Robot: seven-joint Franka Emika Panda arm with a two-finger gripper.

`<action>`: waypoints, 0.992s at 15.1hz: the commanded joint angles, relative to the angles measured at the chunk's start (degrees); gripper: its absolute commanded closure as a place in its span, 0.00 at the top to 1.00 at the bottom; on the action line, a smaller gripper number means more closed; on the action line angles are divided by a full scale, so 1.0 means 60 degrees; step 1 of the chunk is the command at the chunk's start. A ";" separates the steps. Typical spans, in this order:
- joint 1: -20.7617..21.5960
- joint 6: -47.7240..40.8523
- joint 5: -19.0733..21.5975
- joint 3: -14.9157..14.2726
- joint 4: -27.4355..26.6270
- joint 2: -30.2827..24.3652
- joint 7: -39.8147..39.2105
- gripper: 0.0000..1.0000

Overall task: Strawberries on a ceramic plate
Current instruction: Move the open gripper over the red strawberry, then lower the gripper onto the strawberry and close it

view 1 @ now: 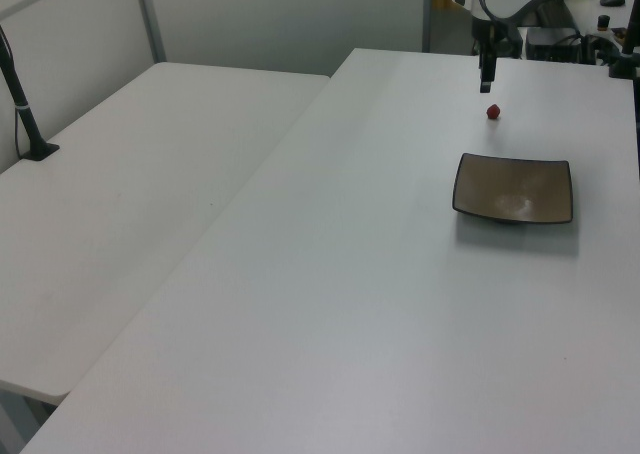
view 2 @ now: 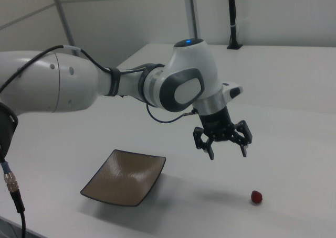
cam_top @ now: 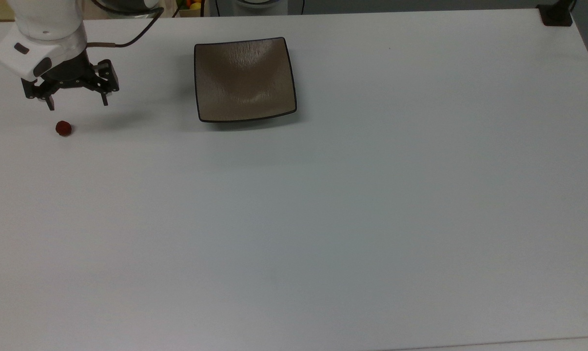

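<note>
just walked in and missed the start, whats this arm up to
A robot arm is going after a small red strawberry lying on the white table. Its gripper hangs open in the air above the table, close to the berry but not touching it. The square brown plate sits empty, off to the top view's right of the berry. So nothing has been picked up yet; the berry looks meant for the plate.
</note>
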 commanded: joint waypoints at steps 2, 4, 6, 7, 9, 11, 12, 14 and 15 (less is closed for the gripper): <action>-0.0104 0.1436 0.0009 -0.0282 -0.0743 0.0151 -0.0568 1.00; -0.0119 0.1803 0.0009 -0.0341 -0.0817 0.0224 -0.0568 1.00; -0.0178 0.2067 0.0009 -0.0603 -0.0803 0.0443 -0.0583 1.00; -0.0236 0.2286 0.0009 -0.0692 -0.0817 0.0575 -0.0583 0.98; -0.0368 0.2552 0.0009 -0.0707 -0.0847 0.0737 -0.0583 0.88; -0.0383 0.2581 0.0009 -0.0693 -0.0861 0.0854 -0.0583 0.82; -0.0383 0.2581 0.0023 -0.0693 -0.0861 0.0971 -0.0569 0.78; -0.0383 0.2581 0.0023 -0.0693 -0.0934 0.1045 -0.0568 0.77; -0.0383 0.2654 0.0023 -0.0693 -0.0993 0.1060 -0.0568 0.77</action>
